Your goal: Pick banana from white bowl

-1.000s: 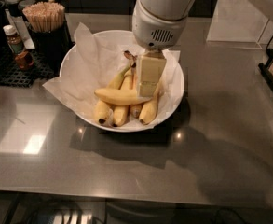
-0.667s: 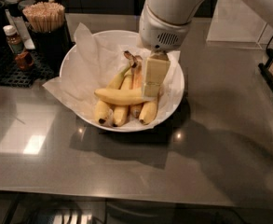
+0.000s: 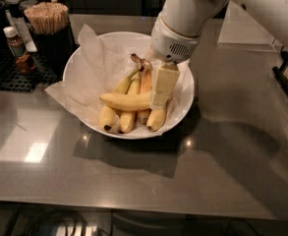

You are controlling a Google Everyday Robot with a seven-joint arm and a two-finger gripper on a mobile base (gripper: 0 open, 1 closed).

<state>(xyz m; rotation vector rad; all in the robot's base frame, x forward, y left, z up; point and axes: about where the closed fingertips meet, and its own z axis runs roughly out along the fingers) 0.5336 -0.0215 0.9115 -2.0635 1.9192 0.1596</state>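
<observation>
White paper (image 3: 92,53), all crinkly, lines the big round white bowl (image 3: 191,90) on the grey table (image 3: 222,156). Some of the paper sticks out over the left edge of the bowl.

Inside the bowl is a bunch of bananas (image 3: 128,118) joined at a dark stem near the back. One fat yellow banana (image 3: 126,101) lies loose across the top of the bunch, pointing left and right.

The robot's white arm (image 3: 183,18) comes down from the top right. Its gripper (image 3: 159,100) is down inside the bowl, right at the right end of the loose banana, and it hides that end. You cannot tell if the gripper is open or squeezing the banana.

Behind the bowl on the left stands a dark cup of wooden sticks (image 3: 47,18). A little bottle (image 3: 14,43) stands next to it on a black mat (image 3: 15,77).
</observation>
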